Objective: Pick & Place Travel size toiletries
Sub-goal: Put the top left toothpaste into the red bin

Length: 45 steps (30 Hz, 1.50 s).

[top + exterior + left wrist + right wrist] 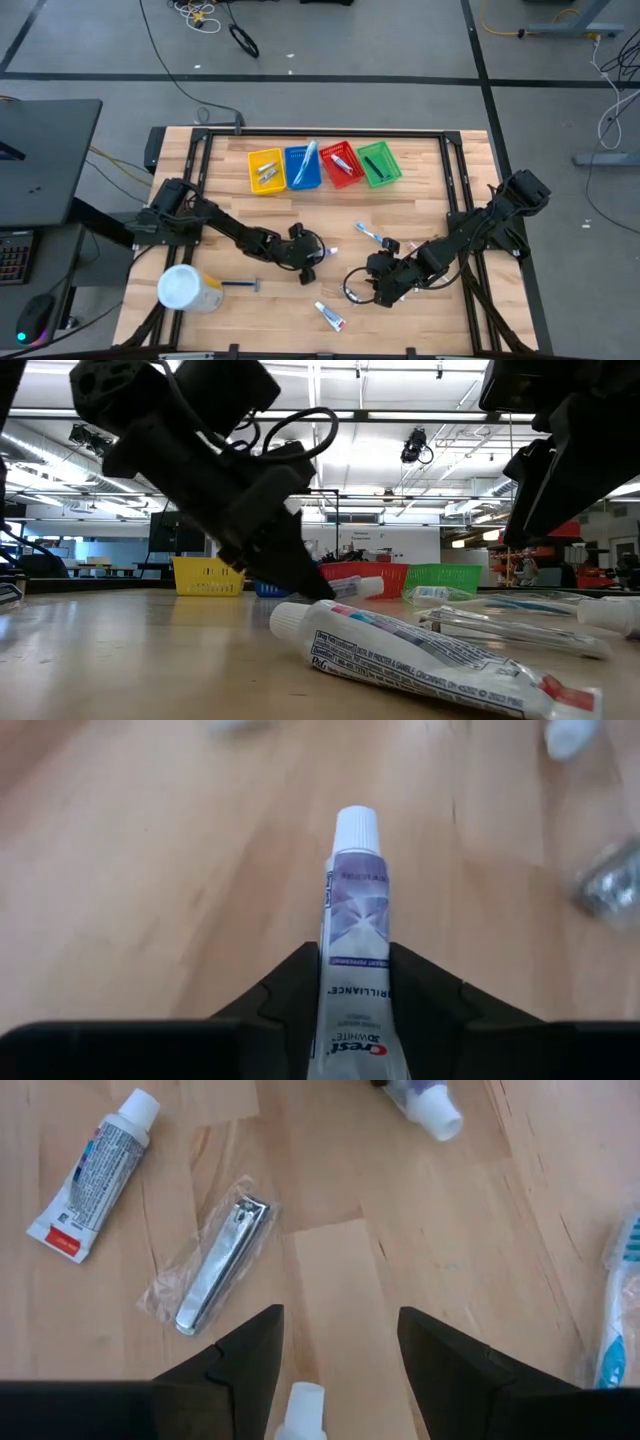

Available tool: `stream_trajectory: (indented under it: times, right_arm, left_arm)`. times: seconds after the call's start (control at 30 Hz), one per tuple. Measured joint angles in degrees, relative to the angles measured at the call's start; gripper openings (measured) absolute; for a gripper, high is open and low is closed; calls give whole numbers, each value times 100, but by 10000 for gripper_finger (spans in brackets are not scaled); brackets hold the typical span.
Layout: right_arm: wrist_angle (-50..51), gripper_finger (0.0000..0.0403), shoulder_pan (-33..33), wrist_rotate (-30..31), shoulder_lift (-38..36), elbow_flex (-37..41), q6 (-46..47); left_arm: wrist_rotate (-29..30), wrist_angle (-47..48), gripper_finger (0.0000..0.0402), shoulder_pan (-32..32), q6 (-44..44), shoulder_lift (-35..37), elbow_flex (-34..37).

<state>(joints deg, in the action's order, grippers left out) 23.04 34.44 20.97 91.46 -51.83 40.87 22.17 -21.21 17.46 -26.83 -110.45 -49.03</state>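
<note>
**Left arm: tube grasped, carry pending**

Left gripper (355, 1020) clamps a small white purple-printed toothpaste tube (352, 910), well in front of the red plastic basket (342, 166). Right gripper (340, 1350) gapes empty near the bagged silvery nail clipper (215, 1265). Judged next: lift, carry toward the basket, release.

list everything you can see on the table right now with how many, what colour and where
Baskets: four, yellow, blue, red, green, in a row at the far edge, each holding items.
Cylindrical container: one, white and yellow, near left corner.
Razor-like stick: one, blue, beside the container.
Toothpaste tube: one, white and purple, held in the left gripper.
Second tube: one, white with red end, near edge.
Nail clipper: one, silver, in clear wrap.
Toothbrush: one, blue, mid-table.
Left gripper: fingers shut on tube.
Right gripper: fingers open over the table.
</note>
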Motion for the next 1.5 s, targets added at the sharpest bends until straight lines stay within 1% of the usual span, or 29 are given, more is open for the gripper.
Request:
stream_trajectory:
  times: [0.13,0.3,0.43,0.53,0.67,0.73,0.83,0.9,0.97,1.03,1.1,1.2,1.33,1.43,1.5]
  right_arm:
    - [-2,207,0,-2,0,0,0]
    - [-2,207,0,-2,0,0,0]
    - [-2,207,0,-2,0,0,0]
    - [-2,207,0,-2,0,0,0]
    - [-4,207,0,-2,0,0,0]
    - [-2,207,0,-2,0,0,0]
    - [-2,207,0,-2,0,0,0]
    - [-2,207,0,-2,0,0,0]
    - [0,207,0,-2,0,0,0]
    - [-2,207,0,-2,0,0,0]
    - [-2,207,0,0,0,0,0]
    - [-3,207,0,-1,0,0,0]
    - [-6,207,0,0,0,0,-3]
    - [-12,207,0,0,0,0,-18]
    - [-15,207,-1,0,0,0,-18]
  left_arm:
    - [162,7,120,-154,14,0,-111]
    - [549,-11,119,-525,372,3,-490]
    - [531,120,119,-1115,1117,9,-1037]
    - [604,516,119,-1611,1703,11,-1533]
    - [563,1005,119,-2323,2157,11,-2078]
    - [331,1096,119,-2694,2301,17,-2263]
    - [-510,1137,119,-3236,2756,24,-2330]
    - [-980,1357,119,-3532,2650,24,-2328]
    - [-1297,1652,119,-3736,2247,20,-2328]
    - [-1463,1844,119,-3849,2159,-30,-2328]
    - [-1510,1969,119,-3870,2323,-35,-2313]
    - [-1555,1782,119,-3785,2613,-33,-2322]
    - [-1779,1567,119,-3636,2636,-33,-2322]
    - [-1576,1437,119,-3499,2684,-179,-2329]
    - [-1581,1352,119,-3457,2681,-323,-2324]
